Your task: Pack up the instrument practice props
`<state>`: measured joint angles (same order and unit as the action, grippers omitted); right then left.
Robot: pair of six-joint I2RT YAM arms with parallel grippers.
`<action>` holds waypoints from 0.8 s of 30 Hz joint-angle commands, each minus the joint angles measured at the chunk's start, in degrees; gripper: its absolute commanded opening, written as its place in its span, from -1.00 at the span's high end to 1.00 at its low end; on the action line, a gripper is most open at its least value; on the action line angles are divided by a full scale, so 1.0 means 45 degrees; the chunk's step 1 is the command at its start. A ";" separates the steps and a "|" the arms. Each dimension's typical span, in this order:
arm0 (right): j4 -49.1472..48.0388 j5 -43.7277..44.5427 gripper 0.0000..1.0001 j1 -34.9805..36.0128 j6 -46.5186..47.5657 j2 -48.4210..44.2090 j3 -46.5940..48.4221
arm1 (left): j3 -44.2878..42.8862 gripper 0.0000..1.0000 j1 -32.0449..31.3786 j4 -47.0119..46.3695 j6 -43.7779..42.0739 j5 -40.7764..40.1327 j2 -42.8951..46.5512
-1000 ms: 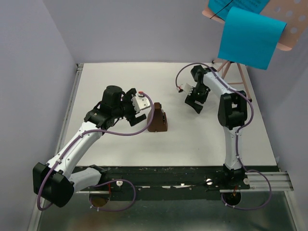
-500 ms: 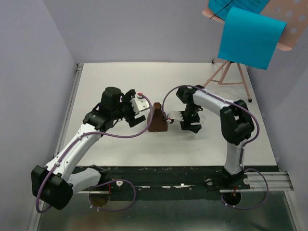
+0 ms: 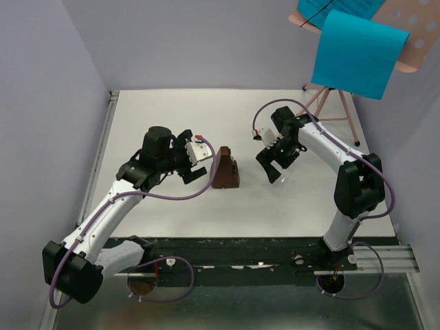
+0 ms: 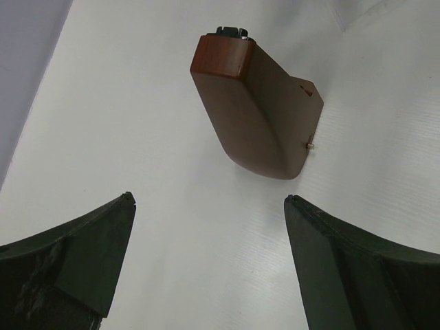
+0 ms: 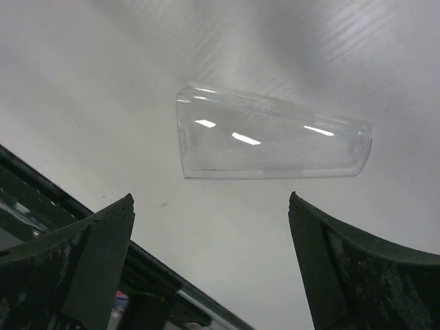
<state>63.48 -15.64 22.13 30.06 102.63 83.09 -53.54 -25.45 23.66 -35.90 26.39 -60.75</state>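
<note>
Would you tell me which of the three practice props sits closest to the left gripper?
The dark-brown wedge block, just ahead of the left gripper; the pink music stand and blue sheet are away at the far right corner.

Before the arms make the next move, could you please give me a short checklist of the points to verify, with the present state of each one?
1. Left hand open: ok.
2. Brown block standing ahead of it, within the width of the opening, untouched: ok.
3. Right hand open: ok.
4. Clear curved cover lying on the table in front of the right hand, not gripped: ok.
5. Blue sheet taken off the pink music stand: not ok, it hangs there.
</note>
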 commanded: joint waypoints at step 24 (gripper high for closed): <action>-0.0611 -0.1916 -1.00 -0.1676 -0.9377 0.4359 0.2060 | -0.2106 -0.98 -0.0809 0.4117 -0.0011 -0.1216 -0.1050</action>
<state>62.87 -17.32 13.30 -11.42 119.52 86.78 -60.90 -28.42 39.64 -35.81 22.65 -64.38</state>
